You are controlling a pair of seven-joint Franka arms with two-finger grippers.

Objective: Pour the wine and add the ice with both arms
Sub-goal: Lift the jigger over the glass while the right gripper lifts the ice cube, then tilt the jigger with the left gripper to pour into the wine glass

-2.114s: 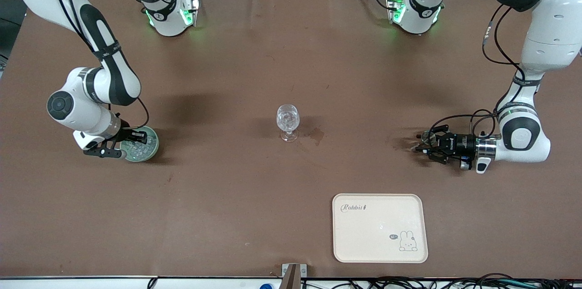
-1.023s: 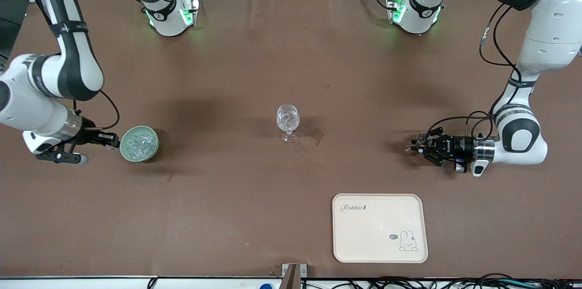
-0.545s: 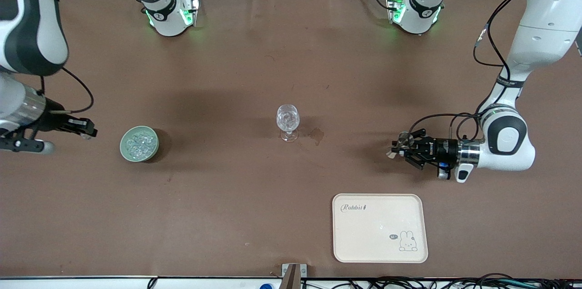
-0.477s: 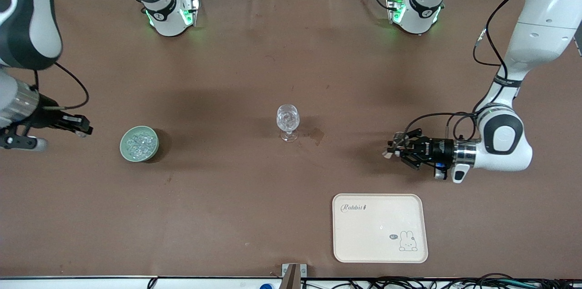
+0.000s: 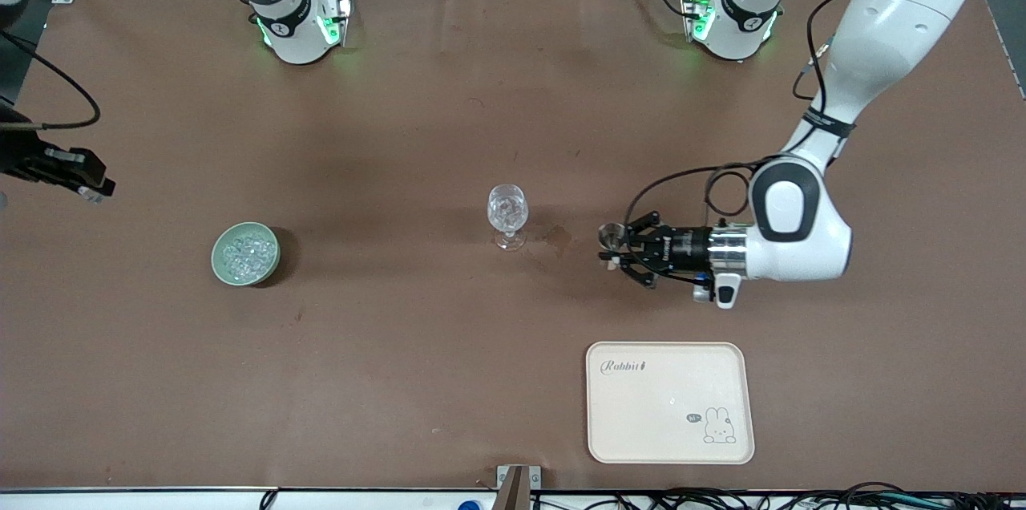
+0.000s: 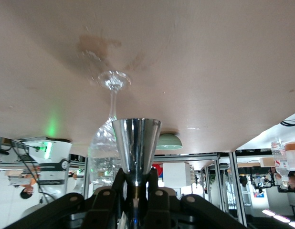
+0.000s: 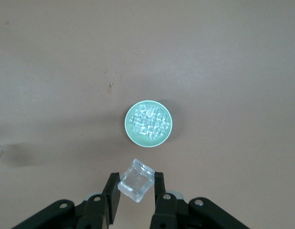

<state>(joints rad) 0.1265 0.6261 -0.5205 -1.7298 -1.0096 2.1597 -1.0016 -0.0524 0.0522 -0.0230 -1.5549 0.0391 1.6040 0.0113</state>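
A clear stemmed wine glass (image 5: 507, 215) stands mid-table and shows in the left wrist view (image 6: 109, 129). A pale green bowl (image 5: 245, 253) of ice lumps (image 7: 148, 120) sits toward the right arm's end. My left gripper (image 5: 616, 249) lies level beside the glass. It is shut on a small metal measuring cup (image 6: 136, 143), whose mouth faces up. My right gripper (image 7: 136, 186) is raised over the table at the right arm's end (image 5: 92, 189), apart from the bowl (image 7: 149, 124). It is shut on one clear ice cube (image 7: 136, 180).
A cream tray (image 5: 669, 402) with a rabbit drawing lies nearer the front camera, toward the left arm's end. A dark wet stain (image 5: 559, 236) marks the brown table between the glass and my left gripper.
My right gripper left the bowl and rose toward the right arm's end of the table. My left gripper carried the metal cup across the table to just beside the wine glass.
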